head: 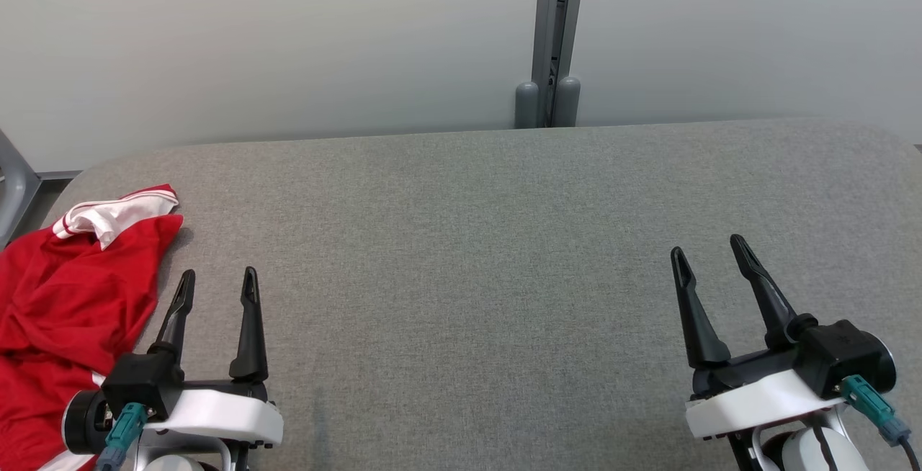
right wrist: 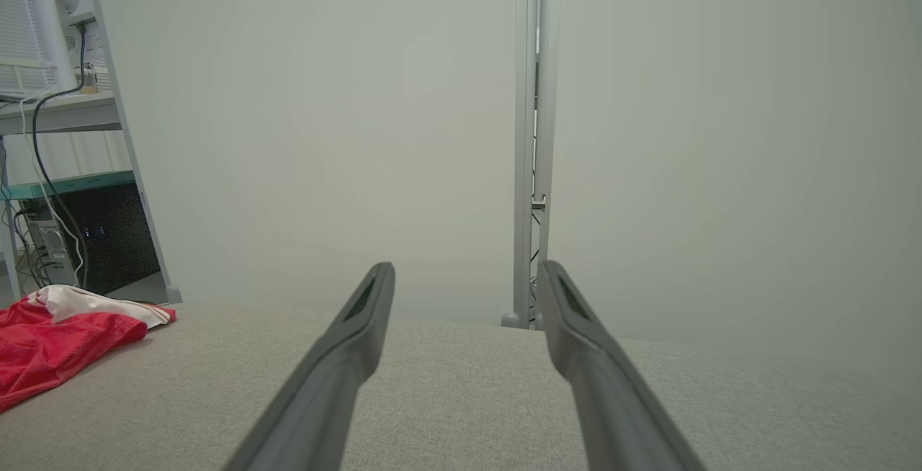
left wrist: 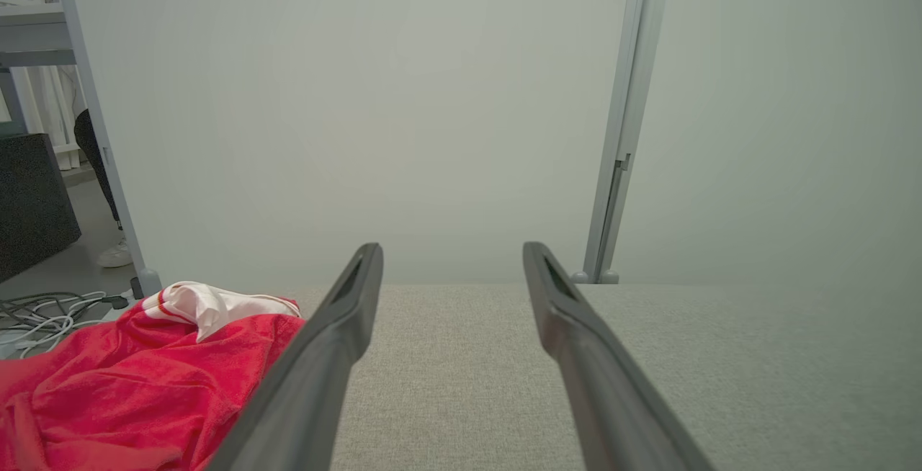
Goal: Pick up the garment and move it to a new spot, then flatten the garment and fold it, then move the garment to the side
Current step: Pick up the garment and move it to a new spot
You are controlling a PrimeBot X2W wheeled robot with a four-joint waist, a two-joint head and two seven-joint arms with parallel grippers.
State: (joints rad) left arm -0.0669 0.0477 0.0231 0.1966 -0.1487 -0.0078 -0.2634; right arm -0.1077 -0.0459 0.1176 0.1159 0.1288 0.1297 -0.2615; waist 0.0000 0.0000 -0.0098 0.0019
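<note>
Head view, left arm: left end effector [head: 220,273] at the lower left of the frame, fingers pointing up the frame, spread apart and empty, well above the grey surface [head: 468,240].
Head view, right arm: right end effector [head: 708,246] at the lower right, fingers leaning toward the upper left, released, nothing between them.
Garment: red garment [head: 65,298] with a white, red-striped trim, crumpled at the left edge of the frame, just beside the left end effector's outer finger.
Contact: that finger does not touch the cloth.
Cut off: the garment runs out at the left and bottom edges; both forearms end at the bottom edge.
Hidden: the left wrist housing covers part of the garment's lower portion; in the left wrist view one finger covers its right edge.
Hard to make out: the garment's type; how high the fingertips are above the surface.
</note>
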